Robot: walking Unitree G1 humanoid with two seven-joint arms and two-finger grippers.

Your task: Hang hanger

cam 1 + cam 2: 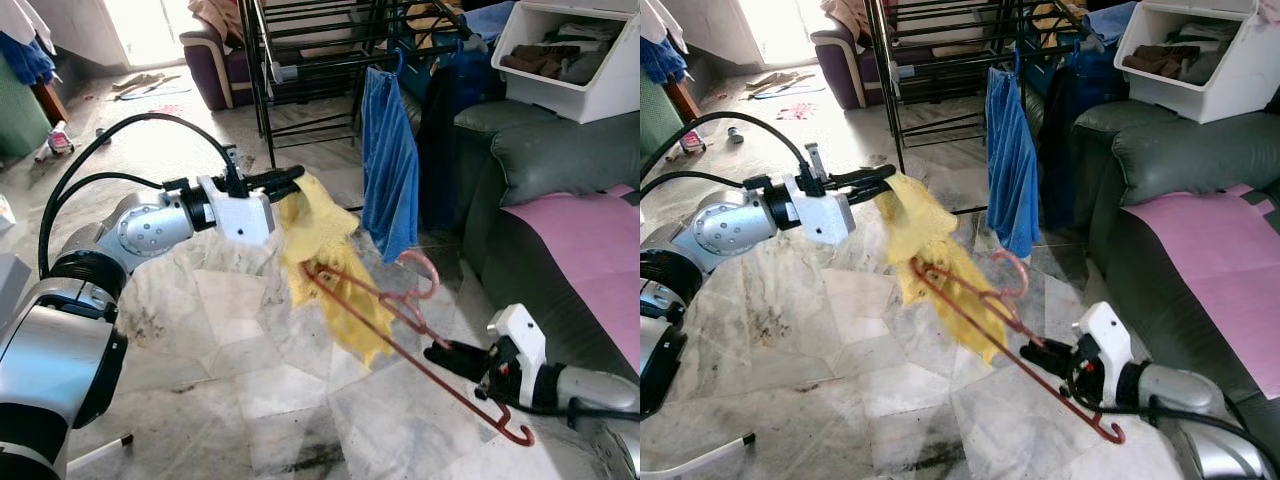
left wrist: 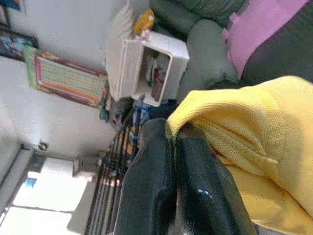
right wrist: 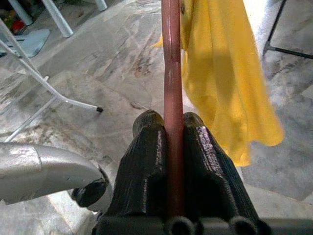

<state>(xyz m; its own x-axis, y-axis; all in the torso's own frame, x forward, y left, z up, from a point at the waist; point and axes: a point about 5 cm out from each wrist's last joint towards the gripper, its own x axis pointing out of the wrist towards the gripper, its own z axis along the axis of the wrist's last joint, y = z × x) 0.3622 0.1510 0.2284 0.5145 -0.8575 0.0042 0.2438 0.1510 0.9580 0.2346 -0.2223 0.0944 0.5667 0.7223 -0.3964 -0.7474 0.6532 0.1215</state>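
Note:
A yellow garment [image 1: 325,260] hangs over the marble floor, its top corner pinched by my left gripper [image 1: 296,178], which is shut on it. The cloth [image 2: 254,137] bulges out past the black fingers [image 2: 195,191]. A red hanger [image 1: 400,310] slants down to the right, its far end tucked into the garment and its hook [image 1: 516,435] curling up just above my right gripper. My right gripper [image 1: 445,355] is shut on the hanger's sloping shoulder arm. Behind stands a black drying rack [image 1: 320,60] with a blue garment [image 1: 388,165] hung on it.
A dark green sofa [image 1: 560,190] with a pink cover [image 1: 600,240] fills the right side. A white storage bin [image 1: 575,55] sits above it. A purple armchair [image 1: 215,60] stands at the back. White metal legs [image 3: 58,93] rest on the floor near my left arm.

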